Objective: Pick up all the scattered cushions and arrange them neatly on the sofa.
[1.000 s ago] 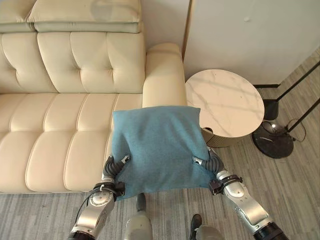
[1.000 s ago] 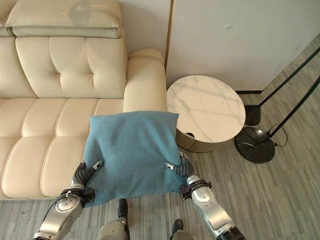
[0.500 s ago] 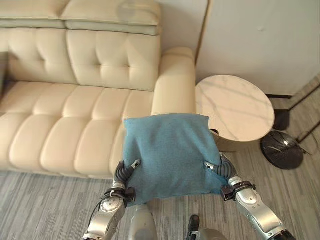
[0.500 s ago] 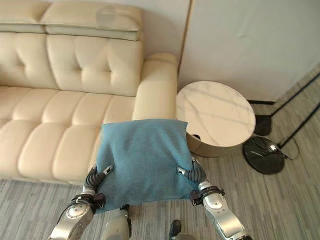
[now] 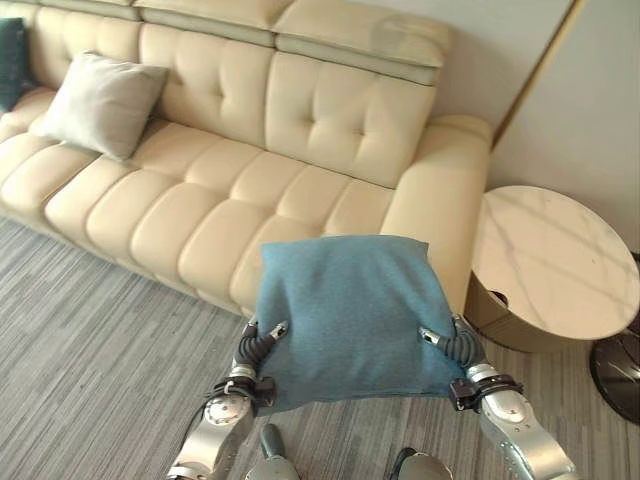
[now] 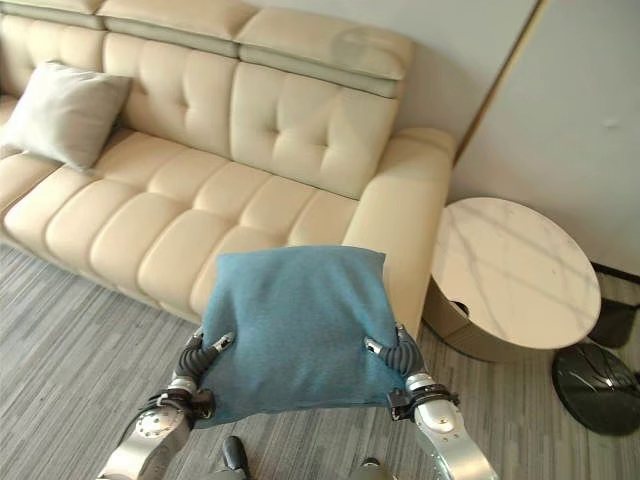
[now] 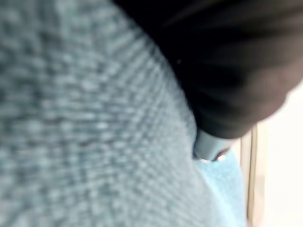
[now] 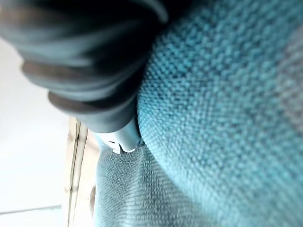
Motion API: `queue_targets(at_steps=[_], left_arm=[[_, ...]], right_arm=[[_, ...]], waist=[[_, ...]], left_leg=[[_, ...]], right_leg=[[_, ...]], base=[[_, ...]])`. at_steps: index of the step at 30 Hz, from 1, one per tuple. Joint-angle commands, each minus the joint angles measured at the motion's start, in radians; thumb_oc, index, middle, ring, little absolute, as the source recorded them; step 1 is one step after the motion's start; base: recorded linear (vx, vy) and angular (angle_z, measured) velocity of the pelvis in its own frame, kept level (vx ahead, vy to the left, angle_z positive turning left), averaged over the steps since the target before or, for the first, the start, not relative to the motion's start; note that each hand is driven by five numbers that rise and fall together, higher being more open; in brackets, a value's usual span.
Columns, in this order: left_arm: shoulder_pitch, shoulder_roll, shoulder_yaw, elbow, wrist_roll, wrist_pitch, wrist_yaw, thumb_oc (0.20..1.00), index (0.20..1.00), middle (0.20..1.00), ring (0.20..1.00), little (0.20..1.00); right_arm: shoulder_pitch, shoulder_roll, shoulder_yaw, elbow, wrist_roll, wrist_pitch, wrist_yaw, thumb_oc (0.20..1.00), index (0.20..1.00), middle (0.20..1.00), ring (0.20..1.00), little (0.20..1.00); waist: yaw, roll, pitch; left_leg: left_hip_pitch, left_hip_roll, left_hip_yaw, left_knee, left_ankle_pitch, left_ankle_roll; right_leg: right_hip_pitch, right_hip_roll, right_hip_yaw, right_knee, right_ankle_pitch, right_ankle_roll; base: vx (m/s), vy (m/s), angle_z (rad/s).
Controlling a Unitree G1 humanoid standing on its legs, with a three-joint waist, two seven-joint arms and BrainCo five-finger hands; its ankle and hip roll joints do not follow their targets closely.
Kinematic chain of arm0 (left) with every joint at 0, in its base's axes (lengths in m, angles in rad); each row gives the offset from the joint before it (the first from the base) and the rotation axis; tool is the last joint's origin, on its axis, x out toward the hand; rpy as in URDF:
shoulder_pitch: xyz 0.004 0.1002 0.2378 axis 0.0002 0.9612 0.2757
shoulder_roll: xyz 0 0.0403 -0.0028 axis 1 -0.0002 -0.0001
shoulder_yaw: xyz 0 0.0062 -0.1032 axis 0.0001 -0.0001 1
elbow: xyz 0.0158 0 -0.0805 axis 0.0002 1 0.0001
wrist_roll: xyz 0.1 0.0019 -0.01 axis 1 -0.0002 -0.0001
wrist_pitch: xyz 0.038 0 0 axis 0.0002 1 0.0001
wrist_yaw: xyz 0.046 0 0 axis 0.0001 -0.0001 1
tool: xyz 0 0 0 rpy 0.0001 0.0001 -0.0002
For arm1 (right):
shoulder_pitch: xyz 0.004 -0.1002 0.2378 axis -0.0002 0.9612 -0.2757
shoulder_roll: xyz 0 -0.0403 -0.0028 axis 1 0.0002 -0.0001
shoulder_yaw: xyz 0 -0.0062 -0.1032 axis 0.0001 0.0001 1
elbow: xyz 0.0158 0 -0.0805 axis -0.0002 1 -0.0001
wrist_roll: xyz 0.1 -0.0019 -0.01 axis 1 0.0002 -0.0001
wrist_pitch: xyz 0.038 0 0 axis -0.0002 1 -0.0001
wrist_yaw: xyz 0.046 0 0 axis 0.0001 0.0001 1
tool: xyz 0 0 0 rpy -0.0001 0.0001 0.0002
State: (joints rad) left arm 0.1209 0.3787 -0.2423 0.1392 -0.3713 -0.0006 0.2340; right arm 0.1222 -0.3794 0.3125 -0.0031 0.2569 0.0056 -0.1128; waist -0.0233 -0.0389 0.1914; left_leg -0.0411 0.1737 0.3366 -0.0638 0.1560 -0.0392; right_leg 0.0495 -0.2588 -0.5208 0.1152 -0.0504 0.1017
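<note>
The robot is holding a blue cushion (image 5: 345,310) up in front of itself, between both hands, above the grey floor (image 5: 90,330) just off the front edge of the cream sofa (image 5: 250,150). The left hand (image 5: 262,338) is gripping the cushion's lower left part, with the thumb lying on the top face; its fingers are going under the fabric, so how far they are curled cannot be told. The right hand (image 5: 445,340) is doing the same at the cushion's lower right part, thumb showing on top and fingers hidden beneath. The cushion's far edge is overlapping the sofa's front edge near the right armrest (image 5: 440,190). In both wrist views the blue weave is pressing right up against each hand's dark cover. A pale grey cushion (image 5: 100,100) is leaning against the backrest toward the sofa's left end. A round marble side table (image 5: 555,270) is standing just beside the right armrest.
</note>
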Motion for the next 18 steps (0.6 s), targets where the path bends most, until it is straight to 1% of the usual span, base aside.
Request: queue_targets(at_steps=[1, 2, 4, 6, 7, 8, 9, 10, 12, 13, 14, 15, 16, 17, 18], left_arm=[[-0.017, -0.049, -0.021, -0.125, 0.042, -0.074, -0.08, 0.2, 0.2, 0.2, 0.2, 0.2], [-0.012, -0.05, -0.019, -0.124, 0.04, -0.075, -0.081, 0.2, 0.2, 0.2, 0.2, 0.2], [0.007, -0.042, -0.003, -0.128, 0.042, -0.075, -0.083, 0.2, 0.2, 0.2, 0.2, 0.2], [0.008, -0.042, 0.001, -0.128, 0.04, -0.076, -0.083, 0.2, 0.2, 0.2, 0.2, 0.2], [0.009, -0.039, 0.01, -0.127, 0.038, -0.079, -0.078, 0.2, 0.2, 0.2, 0.2, 0.2], [0.009, -0.04, 0.011, -0.125, 0.039, -0.078, -0.078, 0.2, 0.2, 0.2, 0.2, 0.2], [0.009, -0.04, 0.011, -0.125, 0.039, -0.078, -0.078, 0.2, 0.2, 0.2, 0.2, 0.2], [0.007, -0.039, 0.013, -0.122, 0.042, -0.08, -0.076, 0.2, 0.2, 0.2, 0.2, 0.2], [0.002, -0.036, 0.012, -0.12, 0.047, -0.077, -0.073, 0.2, 0.2, 0.2, 0.2, 0.2], [-0.015, -0.031, 0.01, -0.114, 0.05, -0.073, -0.064, 0.2, 0.2, 0.2, 0.2, 0.2], [-0.019, -0.029, 0.008, -0.115, 0.051, -0.071, -0.059, 0.2, 0.2, 0.2, 0.2, 0.2], [-0.024, -0.026, 0.005, -0.112, 0.056, -0.071, -0.053, 0.2, 0.2, 0.2, 0.2, 0.2], [-0.035, -0.023, -0.004, -0.111, 0.06, -0.073, -0.05, 0.2, 0.2, 0.2, 0.2, 0.2], [-0.039, -0.029, -0.013, -0.111, 0.057, -0.074, -0.048, 0.2, 0.2, 0.2, 0.2, 0.2], [-0.046, -0.035, -0.013, -0.109, 0.053, -0.076, -0.048, 0.2, 0.2, 0.2, 0.2, 0.2]], right_arm=[[-0.063, 0.021, 0.021, -0.103, 0.034, -0.109, 0.042, 0.2, 0.2, 0.2, 0.2, 0.2], [-0.067, 0.025, 0.025, -0.1, 0.034, -0.108, 0.043, 0.2, 0.2, 0.2, 0.2, 0.2], [-0.079, 0.036, 0.038, -0.093, 0.03, -0.103, 0.049, 0.2, 0.2, 0.2, 0.2, 0.2], [-0.085, 0.041, 0.042, -0.09, 0.029, -0.101, 0.049, 0.2, 0.2, 0.2, 0.2, 0.2], [-0.096, 0.051, 0.049, -0.084, 0.027, -0.097, 0.051, 0.2, 0.2, 0.2, 0.2, 0.2], [-0.1, 0.055, 0.05, -0.084, 0.024, -0.095, 0.053, 0.2, 0.2, 0.2, 0.2, 0.2], [-0.101, 0.056, 0.05, -0.084, 0.024, -0.095, 0.053, 0.2, 0.2, 0.2, 0.2, 0.2], [-0.105, 0.06, 0.049, -0.079, 0.018, -0.096, 0.051, 0.2, 0.2, 0.2, 0.2, 0.2], [-0.101, 0.073, 0.045, -0.081, 0.019, -0.096, 0.052, 0.2, 0.2, 0.2, 0.2, 0.2], [-0.097, 0.081, 0.039, -0.083, 0.01, -0.094, 0.053, 0.2, 0.2, 0.2, 0.2, 0.2], [-0.096, 0.084, 0.04, -0.085, 0.006, -0.091, 0.052, 0.2, 0.2, 0.2, 0.2, 0.2], [-0.095, 0.09, 0.038, -0.084, 0.002, -0.092, 0.05, 0.2, 0.2, 0.2, 0.2, 0.2], [-0.091, 0.1, 0.037, -0.083, 0.002, -0.096, 0.046, 0.2, 0.2, 0.2, 0.2, 0.2], [-0.088, 0.106, 0.035, -0.085, 0.006, -0.096, 0.044, 0.2, 0.2, 0.2, 0.2, 0.2], [-0.088, 0.104, 0.034, -0.079, 0.017, -0.099, 0.045, 0.2, 0.2, 0.2, 0.2, 0.2]], waist=[[-0.013, -0.004, -0.042], [-0.009, -0.006, -0.043], [0.007, -0.019, -0.049], [0.013, -0.023, -0.049], [0.023, -0.032, -0.05], [0.026, -0.036, -0.051], [0.025, -0.037, -0.051], [0.029, -0.042, -0.052], [0.031, -0.05, -0.052], [0.024, -0.056, -0.044], [0.019, -0.052, -0.036], [0.012, -0.051, -0.027], [-0.001, -0.047, -0.016], [-0.021, -0.04, -0.012], [-0.029, -0.039, -0.008]], left_leg=[[0.038, 0.077, 0.014, -0.008, -0.117, -0.089], [0.038, 0.069, 0.011, -0.009, -0.124, -0.085], [0.037, 0.037, 0.002, -0.01, -0.145, -0.065], [0.036, 0.028, -0.002, -0.01, -0.151, -0.06], [0.031, 0.011, -0.013, -0.003, -0.165, -0.048], [0.029, 0.0, -0.017, 0.003, -0.175, -0.042], [0.029, -0.001, -0.017, 0.004, -0.176, -0.041], [0.026, -0.015, -0.027, 0.013, -0.187, -0.033], [0.028, -0.041, -0.051, 0.019, -0.206, -0.014], [0.044, -0.08, -0.082, 0.015, -0.223, 0.016], [0.054, -0.094, -0.095, 0.011, -0.226, 0.027], [0.069, -0.107, -0.105, 0.0, -0.229, 0.04], [0.063, -0.109, -0.111, -0.003, -0.211, 0.052], [0.074, -0.108, -0.13, -0.011, -0.211, 0.052], [0.08, -0.112, -0.146, -0.013, -0.213, 0.05]], right_leg=[[-0.034, 0.088, -0.013, -0.019, -0.095, -0.035], [-0.035, 0.082, -0.014, -0.024, -0.084, -0.028], [-0.036, 0.059, -0.014, -0.04, -0.049, -0.004], [-0.035, 0.052, -0.015, -0.044, -0.04, 0.004], [-0.033, 0.038, -0.013, -0.05, -0.025, 0.017], [-0.032, 0.03, -0.012, -0.049, -0.021, 0.024], [-0.031, 0.028, -0.012, -0.048, -0.02, 0.025], [-0.028, 0.017, -0.012, -0.041, -0.018, 0.03], [-0.037, -0.01, 0.0, 0.014, -0.022, 0.037], [-0.065, -0.058, 0.037, 0.134, 0.021, 0.062], [-0.079, -0.074, 0.061, 0.187, 0.054, 0.068], [-0.103, -0.083, 0.101, 0.248, 0.064, 0.076], [-0.142, -0.05, 0.151, 0.275, 0.061, 0.049], [-0.178, 0.018, 0.22, 0.272, 0.011, 0.026], [-0.198, 0.075, 0.27, 0.225, -0.036, 0.017]], base=[[-0.01, 0.112, 0.07], [0.0, 0.147, 0.06], [-0.01, 0.255, 0.01], [-0.01, 0.168, -0.01], [0.0, 0.186, -0.01], [0.0, 0.185, 0.02], [0.02, 0.156, 0.03], [0.03, 0.133, 0.06], [0.07, 0.261, 0.11], [0.11, 0.338, 0.4], [0.11, 0.344, 0.63], [0.0, 0.215, 0.7], [0.01, 0.181, 0.56], [0.04, 0.116, 0.35], [0.15, 0.076, 0.4]])
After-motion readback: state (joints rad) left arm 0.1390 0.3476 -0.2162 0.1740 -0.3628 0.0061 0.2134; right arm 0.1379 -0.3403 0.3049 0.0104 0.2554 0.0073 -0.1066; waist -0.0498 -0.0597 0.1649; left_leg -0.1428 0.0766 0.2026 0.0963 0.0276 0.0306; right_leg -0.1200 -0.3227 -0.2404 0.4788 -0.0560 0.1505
